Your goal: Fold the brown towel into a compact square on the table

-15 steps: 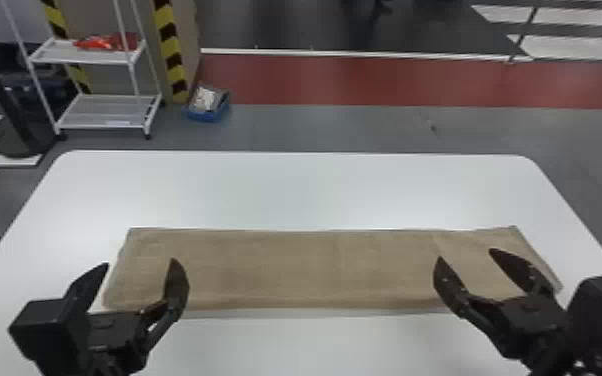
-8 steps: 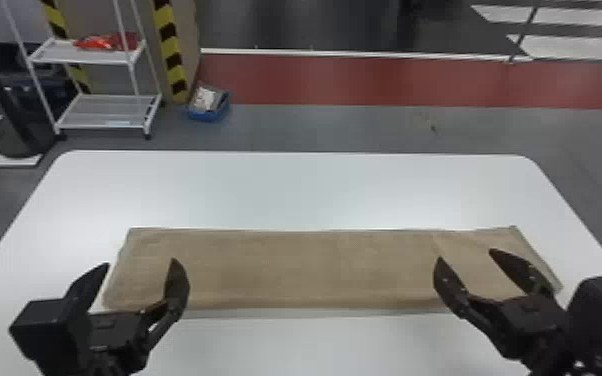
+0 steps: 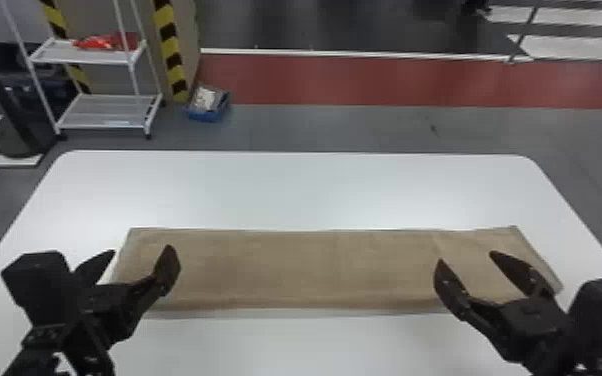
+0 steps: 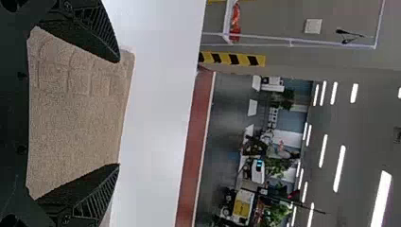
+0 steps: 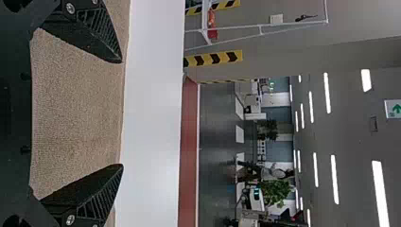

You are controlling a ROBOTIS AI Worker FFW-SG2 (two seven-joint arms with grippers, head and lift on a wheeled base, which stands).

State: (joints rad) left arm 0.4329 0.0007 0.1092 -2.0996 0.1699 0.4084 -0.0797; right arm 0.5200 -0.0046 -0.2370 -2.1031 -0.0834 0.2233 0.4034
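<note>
We have the brown towel (image 3: pixel 315 270) laid flat on the white table (image 3: pixel 300 190), a long narrow strip, nearer us than the table's far edge. Beyond it a broad band of tabletop runs to that edge and its rounded corners; more white shows on our side, between the grippers. At either end the room is tighter, the right end lying close to the table's slanting side. Its long axis runs left to right, roughly parallel to the far edge, its short ends facing the table's sides. Our left gripper (image 3: pixel 139 250) is at the left end, fingers spread wide with nothing between them; our right gripper (image 3: pixel 466 256) is at the right end, its two fingers likewise well parted and gripping nothing.
</note>
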